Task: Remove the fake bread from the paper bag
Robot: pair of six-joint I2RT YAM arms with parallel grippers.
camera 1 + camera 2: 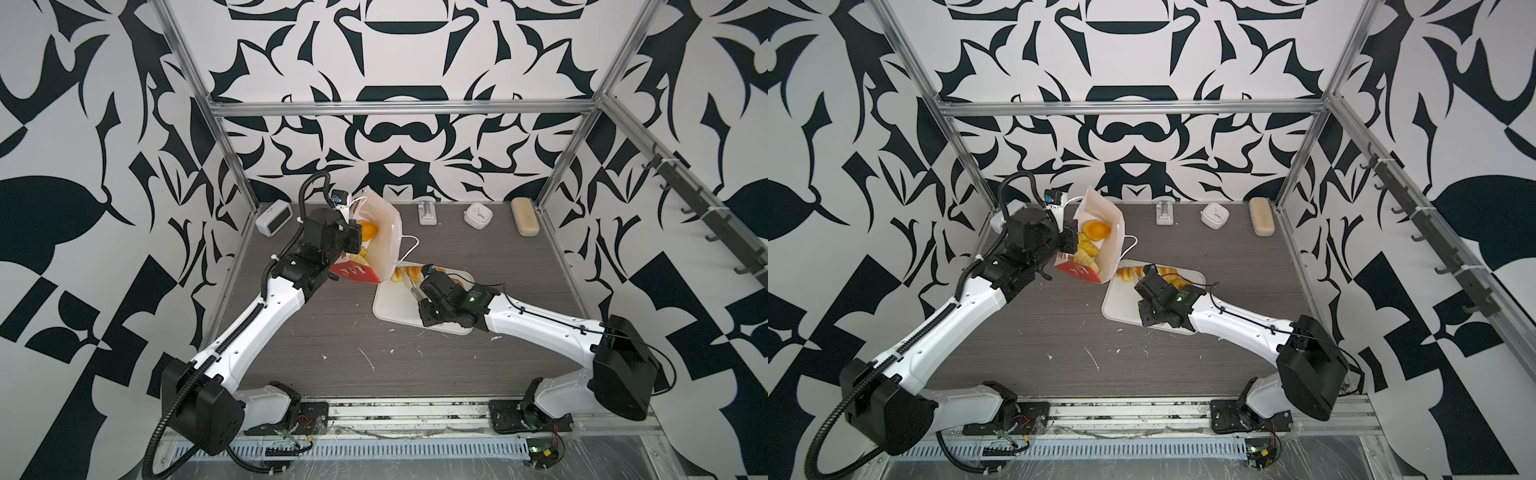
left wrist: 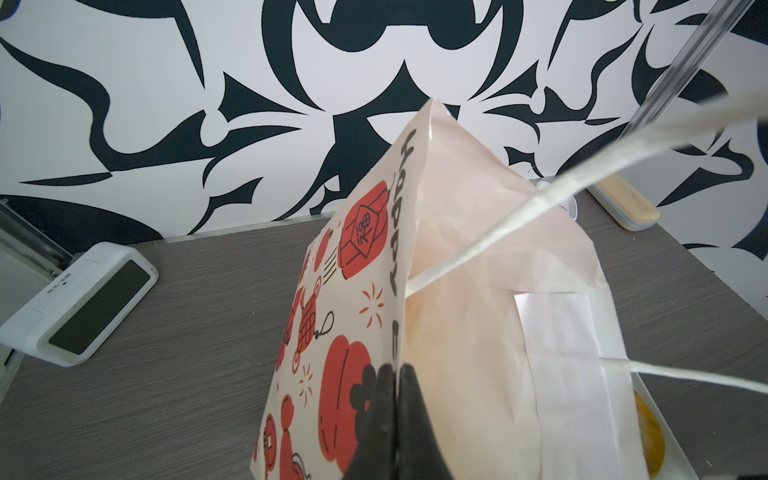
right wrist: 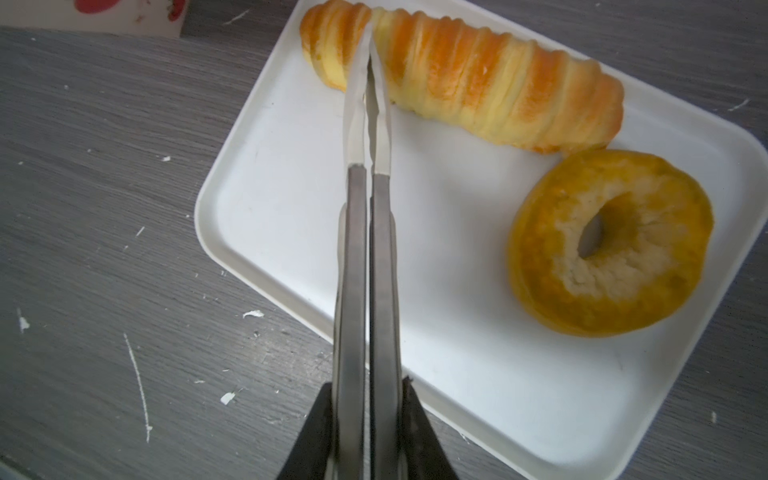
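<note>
The left end effector (image 2: 392, 395) pinches the bag (image 2: 478, 270) rim — bread (image 1: 1090, 245) inside lies just left of the right end effector (image 3: 365, 419), clamped on shut tongs (image 3: 368, 208).

White tray (image 1: 395, 305); digital clock (image 1: 273, 217), alarm clock (image 1: 478, 215), beige case (image 1: 525, 217) behind.

My right gripper (image 3: 365, 436) is clamped on metal tongs (image 3: 365, 249) — blades pressed together, tips crossing the long striped loaf (image 3: 498, 91) near one end. Loaf and ring bagel (image 3: 611, 245) sit side by side on the white tray (image 3: 291, 187) — a paper bag (image 3: 137, 20) corner is just visible beyond it.
</note>
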